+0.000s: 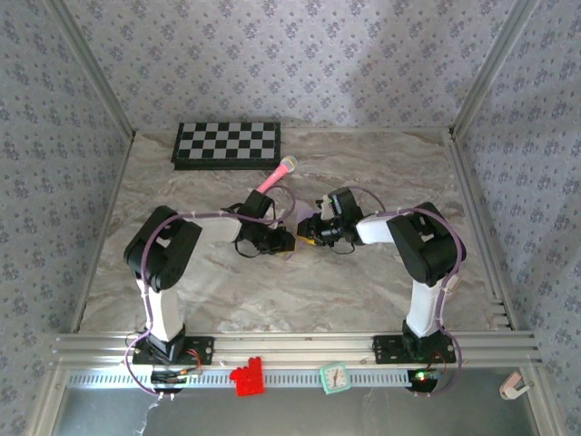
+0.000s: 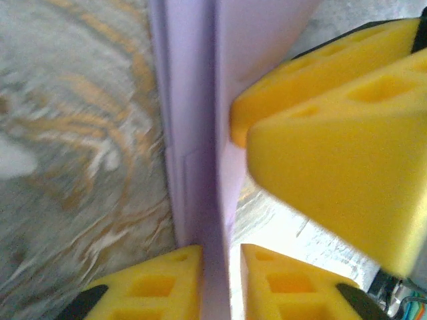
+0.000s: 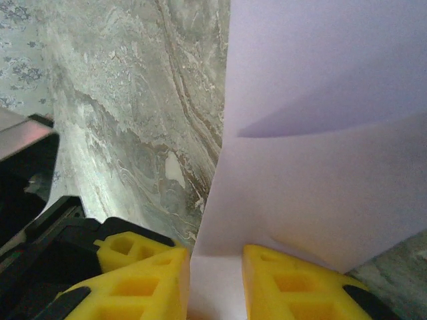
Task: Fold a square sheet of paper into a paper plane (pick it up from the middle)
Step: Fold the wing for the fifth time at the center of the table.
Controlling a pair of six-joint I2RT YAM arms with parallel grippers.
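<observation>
The pale-lavender sheet of paper (image 2: pixel 193 100) is folded into a long strip with layered creases, seen so close that its whole outline is hidden. A raised fold of it runs between the yellow fingers of my left gripper (image 2: pixel 220 248). It touches the left finger, and a slim gap shows beside the right one. My right gripper (image 3: pixel 217 250) has its jaws narrowly parted, with the paper (image 3: pixel 320 167) lying face-on across the gap. Its fingers (image 2: pixel 320 120) reach the paper's right flap in the left wrist view. Both grippers (image 1: pixel 289 240) (image 1: pixel 310 232) meet at mid-table.
A pink toy microphone (image 1: pixel 275 177) lies just beyond the grippers. The black-and-white checkered board (image 1: pixel 227 143) sits at the back left. Bare marble table (image 1: pixel 363 300) surrounds the arms, and patterned walls close in three sides.
</observation>
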